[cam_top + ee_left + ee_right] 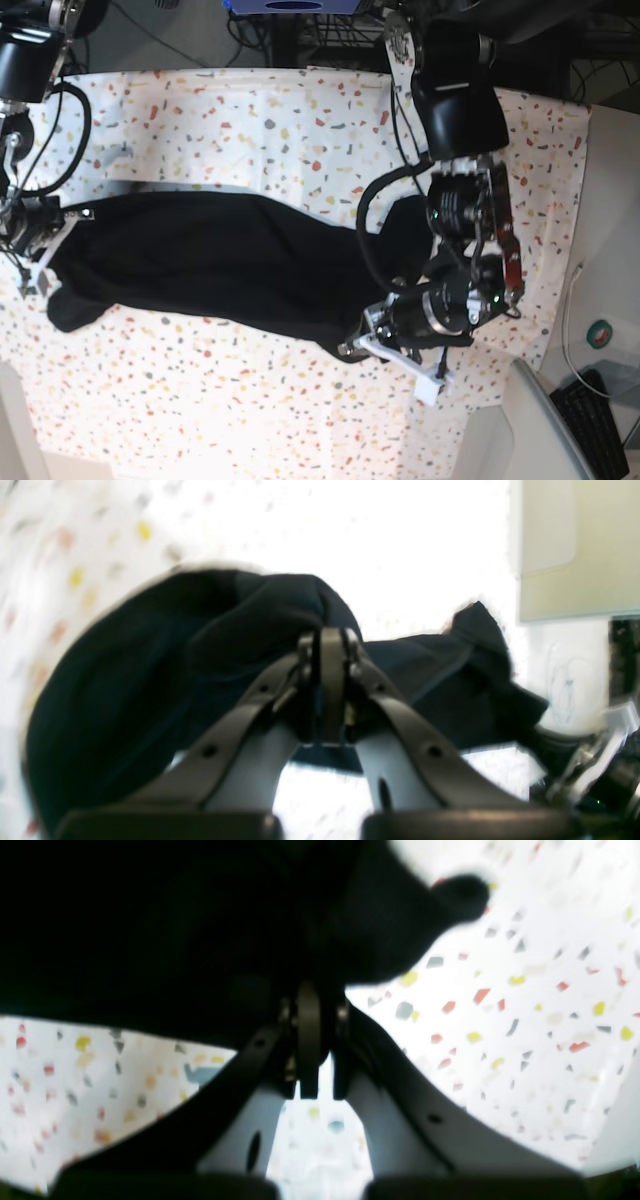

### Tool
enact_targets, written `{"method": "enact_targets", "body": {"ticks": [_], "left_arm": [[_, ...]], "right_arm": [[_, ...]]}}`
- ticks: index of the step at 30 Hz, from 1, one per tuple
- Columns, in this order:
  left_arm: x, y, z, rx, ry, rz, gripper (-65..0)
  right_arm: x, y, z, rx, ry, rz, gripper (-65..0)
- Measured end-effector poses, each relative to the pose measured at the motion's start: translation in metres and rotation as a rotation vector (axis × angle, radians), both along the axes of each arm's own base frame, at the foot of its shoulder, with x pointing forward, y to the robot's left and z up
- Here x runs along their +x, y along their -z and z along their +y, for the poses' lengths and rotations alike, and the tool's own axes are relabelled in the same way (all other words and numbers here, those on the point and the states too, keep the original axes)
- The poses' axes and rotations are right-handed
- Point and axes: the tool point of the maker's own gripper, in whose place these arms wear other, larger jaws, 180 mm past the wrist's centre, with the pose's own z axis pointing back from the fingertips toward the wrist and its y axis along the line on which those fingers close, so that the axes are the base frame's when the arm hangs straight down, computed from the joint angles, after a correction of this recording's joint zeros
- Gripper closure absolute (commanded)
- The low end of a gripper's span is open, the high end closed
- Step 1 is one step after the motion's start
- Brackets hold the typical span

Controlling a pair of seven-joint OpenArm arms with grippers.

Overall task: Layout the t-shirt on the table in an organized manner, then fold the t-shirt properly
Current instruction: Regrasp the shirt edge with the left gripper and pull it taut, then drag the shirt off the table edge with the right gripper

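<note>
Speckled table point(300, 120); t-shirt point(220, 265) between both arms.

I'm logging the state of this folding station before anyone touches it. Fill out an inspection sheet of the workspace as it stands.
Surface: the table, in a white speckled cloth, mostly bare around the shirt.
Job's things: the t-shirt is stretched in a long band between the two arms, bunched and not yet laid flat or folded.
Clutter: nothing seen on the table.
Grippers: the left gripper has its jaws shut on one end of the t-shirt; the right gripper has its jaws shut on the other end.
Cables: black cables loop beside the left arm, above the cloth.
Surroundings: a keyboard lies off the table's corner; cables lie on the floor beyond the far edge.
</note>
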Motion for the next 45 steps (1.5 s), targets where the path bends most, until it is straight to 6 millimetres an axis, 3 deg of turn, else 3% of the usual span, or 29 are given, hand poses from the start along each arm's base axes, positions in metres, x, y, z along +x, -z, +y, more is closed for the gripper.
{"method": "enact_targets", "body": {"ticks": [3,8,12,16,17,18,19,21,24,26,30,31,33,38,40,42,43,45], "left_arm": [[0.036,0.003,-0.014,-0.054,-0.046,-0.029,0.0],[0.074,0.028,-0.022,-0.083,-0.129,-0.009,0.0],[0.101,0.023,-0.038,-0.004,-0.114,-0.081,-0.7],[0.114,0.008,-0.060,0.029,-0.067,-0.163,-45.6],[0.112,0.010,-0.057,0.027,-0.072,-0.163,-55.0],[0.110,0.012,-0.050,0.024,-0.078,-0.171,-63.2],[0.105,0.017,-0.034,0.048,-0.091,-0.174,-65.0],[0.089,0.029,0.007,0.101,-0.134,-0.172,-65.0],[0.037,0.056,0.048,0.201,-0.116,-0.128,-64.8],[-0.013,0.075,0.052,0.220,-0.086,-0.092,-59.4],[-0.105,0.116,0.034,0.193,-0.014,0.012,-52.0],[-0.121,0.126,0.036,0.203,-0.022,0.026,-51.3],[-0.131,0.130,0.042,0.201,-0.031,0.042,-50.8],[-0.127,0.132,0.044,0.202,-0.047,0.039,-48.9],[-0.129,0.136,0.045,0.200,-0.052,0.046,-39.2],[-0.132,0.140,0.047,0.204,-0.049,0.064,-18.1],[-0.134,0.142,0.047,0.210,-0.044,0.079,-3.0],[-0.139,0.143,0.051,0.210,-0.054,0.092,0.0]], "right_arm": [[-0.005,-0.008,-0.004,-0.029,-0.015,-0.009,0.0],[-0.012,-0.009,-0.010,-0.089,-0.074,0.022,0.0],[-0.011,-0.009,-0.010,-0.093,-0.084,0.021,0.0],[-0.011,-0.009,-0.010,-0.093,-0.085,0.022,0.0],[-0.011,-0.009,-0.010,-0.094,-0.085,0.021,0.0],[-0.011,-0.009,-0.010,-0.093,-0.086,0.021,0.0],[-0.011,-0.009,-0.010,-0.093,-0.085,0.022,0.0],[-0.012,-0.008,-0.010,-0.095,-0.087,0.024,0.0],[-0.011,-0.008,-0.008,-0.091,-0.088,0.021,0.0],[-0.011,-0.008,-0.007,-0.088,-0.089,0.019,0.0],[-0.007,-0.010,-0.007,-0.087,-0.093,-0.010,0.0],[-0.006,-0.010,-0.008,-0.090,-0.092,-0.012,0.0],[-0.005,-0.010,-0.006,-0.083,-0.093,-0.014,0.0],[-0.006,-0.006,0.001,-0.064,-0.092,-0.013,0.0],[-0.006,-0.006,0.002,-0.064,-0.092,-0.011,0.0],[-0.006,-0.006,0.002,-0.063,-0.092,-0.013,0.0],[-0.006,-0.006,0.002,-0.064,-0.092,-0.013,0.0],[-0.009,-0.004,0.001,-0.063,-0.091,-0.010,0.0]]}}
